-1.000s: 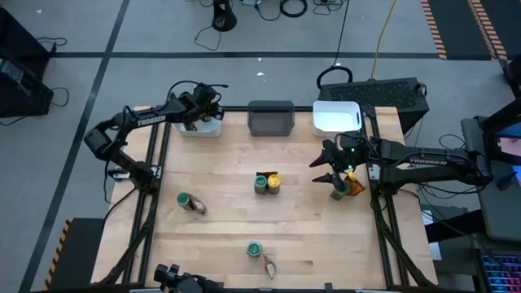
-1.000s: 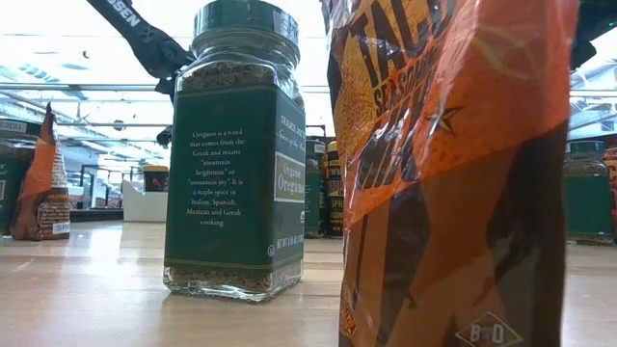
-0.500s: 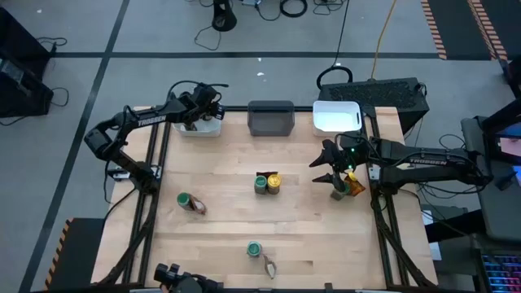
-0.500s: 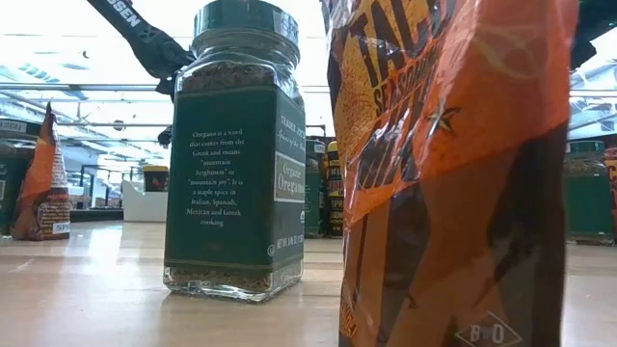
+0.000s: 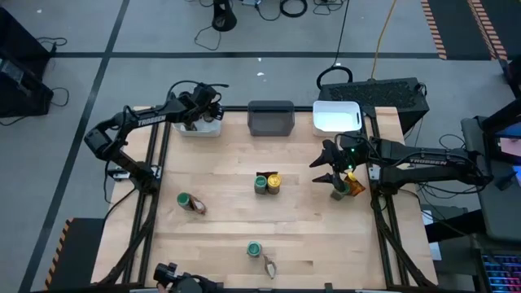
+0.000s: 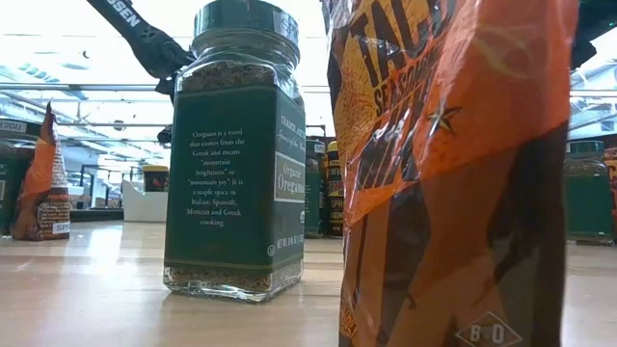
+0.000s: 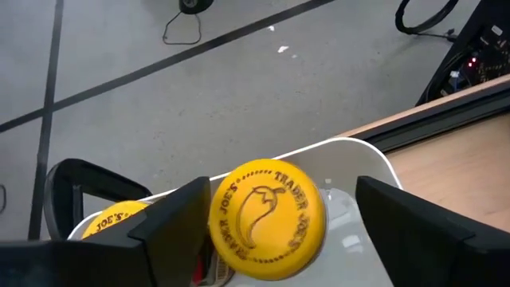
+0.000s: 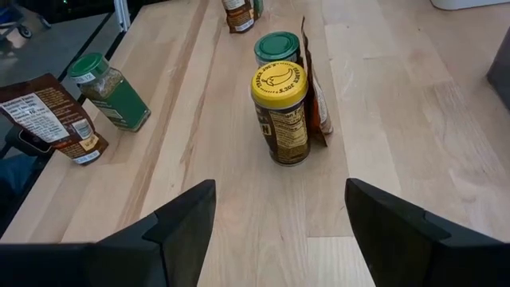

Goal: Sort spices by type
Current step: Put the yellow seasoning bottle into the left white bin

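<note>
My left gripper (image 5: 208, 114) is over the white bin (image 5: 195, 129) at the table's far left, open around a yellow-lidded jar (image 7: 267, 219) that stands in the bin beside another yellow lid (image 7: 118, 220). My right gripper (image 5: 324, 169) hangs open over the table's right part and faces a yellow-lidded jar (image 8: 280, 112), a green-lidded jar (image 8: 276, 46) and a packet (image 8: 315, 96) at the table's middle. Close by on its near side stand a green-lidded jar (image 8: 107, 89) and an orange-brown packet (image 8: 54, 118). My left gripper is open around the jar's yellow lid (image 7: 223, 231), reaching in from above at a slant. One finger (image 7: 171, 219) lies right beside the lid's rim, and I cannot tell whether it touches. The other finger (image 7: 414, 223) is clear of the lid.
A dark grey bin (image 5: 270, 118) and a second white bin (image 5: 337, 116) line the far edge. A green-lidded jar (image 5: 185, 199) with a packet (image 5: 198, 208) sits at the left. Another jar (image 5: 254, 248) and packet (image 5: 269, 265) stand near the front edge.
</note>
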